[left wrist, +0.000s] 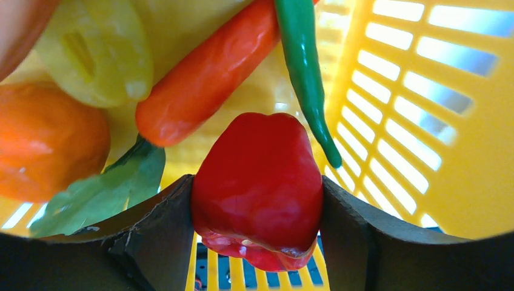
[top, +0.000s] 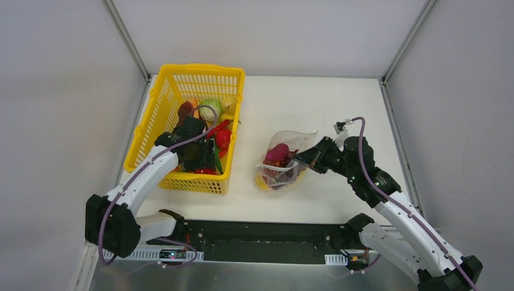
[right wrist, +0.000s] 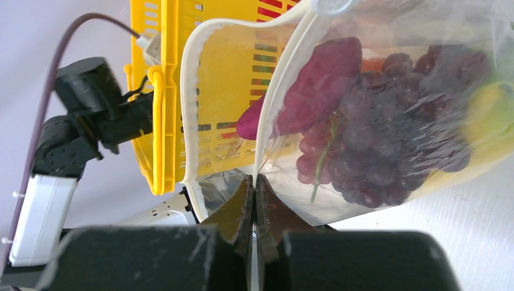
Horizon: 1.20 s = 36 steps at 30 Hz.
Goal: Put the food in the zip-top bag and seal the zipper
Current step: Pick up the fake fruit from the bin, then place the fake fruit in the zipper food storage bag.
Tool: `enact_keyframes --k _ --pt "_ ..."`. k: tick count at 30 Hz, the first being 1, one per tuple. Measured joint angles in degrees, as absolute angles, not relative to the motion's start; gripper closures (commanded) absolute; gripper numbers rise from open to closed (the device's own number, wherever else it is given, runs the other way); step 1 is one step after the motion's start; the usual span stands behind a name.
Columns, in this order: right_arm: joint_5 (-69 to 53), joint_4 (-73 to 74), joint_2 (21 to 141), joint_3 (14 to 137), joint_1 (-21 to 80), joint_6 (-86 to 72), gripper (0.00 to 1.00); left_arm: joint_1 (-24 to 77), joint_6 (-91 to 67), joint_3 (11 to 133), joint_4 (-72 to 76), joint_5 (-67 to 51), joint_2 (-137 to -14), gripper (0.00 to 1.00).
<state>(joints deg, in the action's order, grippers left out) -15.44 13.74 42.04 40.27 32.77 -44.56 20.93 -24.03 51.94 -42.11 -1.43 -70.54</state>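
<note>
Left claw (left wrist: 257,209): clamped on a red pepper (left wrist: 260,163), one finger on each flank, at the bottom centre of the left wrist view.
Right claw (right wrist: 254,193): fingers pressed together on the edge of the bag (right wrist: 230,79), just under its rim, at the bottom centre of the right wrist view.
Red pepper: sits low inside the basket (left wrist: 418,127). It looks glossy, hard and probably light and hollow. The skin is likely slippery, so a grip across the broad middle seems the safest.
Bag: lies right of centre in the top view, on the desk (top: 339,103) near the basket, mouth gaping towards it. The film is thin and limp and will sag and fold. It is best held at the stiffer rim, as it is here.
Zipper (right wrist: 185,121): one white strip curving around the open mouth, unsealed. It is flexible and needs pressing along its full length.
Inside the bag: one bunch of purple grapes (right wrist: 376,139), one magenta piece (right wrist: 315,79), one yellow piece (right wrist: 491,109), and an orange hint behind them that is too hidden to name.
In the basket, left wrist view: one carrot (left wrist: 206,79), one green chili (left wrist: 306,73), one pale yellow piece (left wrist: 97,48), one orange fruit (left wrist: 42,139), one green leaf (left wrist: 103,194).
In the basket, top view: one pale green cabbage (top: 210,109) at the upper end. The other pieces there are too crowded to count.
Totals: two claws, one bag, one basket.
</note>
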Motion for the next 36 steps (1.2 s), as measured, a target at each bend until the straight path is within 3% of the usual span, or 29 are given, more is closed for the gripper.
enact_keyframes --k 2,12,19,28,36 --pt "-15.5 13.7 42.0 40.3 32.8 -44.6 1.0 20.9 -24.0 52.9 -44.5 -1.0 -66.9 1.0" --pt "-15.5 14.4 41.7 40.8 32.8 -44.6 1.0 20.9 -24.6 65.0 -48.2 0.5 -52.7 1.0" --pt "-15.2 17.5 41.1 43.1 32.8 -44.4 1.0 27.9 -29.5 65.5 -37.9 -3.7 -46.3 1.0" --pt "-15.5 18.8 40.7 43.4 32.8 -44.3 1.0 40.9 -33.1 70.4 -20.8 -7.7 -56.3 1.0" --pt "-15.5 18.8 39.5 43.4 32.8 -44.3 1.0 49.4 -33.6 75.5 -14.1 -9.4 -70.1 1.0"
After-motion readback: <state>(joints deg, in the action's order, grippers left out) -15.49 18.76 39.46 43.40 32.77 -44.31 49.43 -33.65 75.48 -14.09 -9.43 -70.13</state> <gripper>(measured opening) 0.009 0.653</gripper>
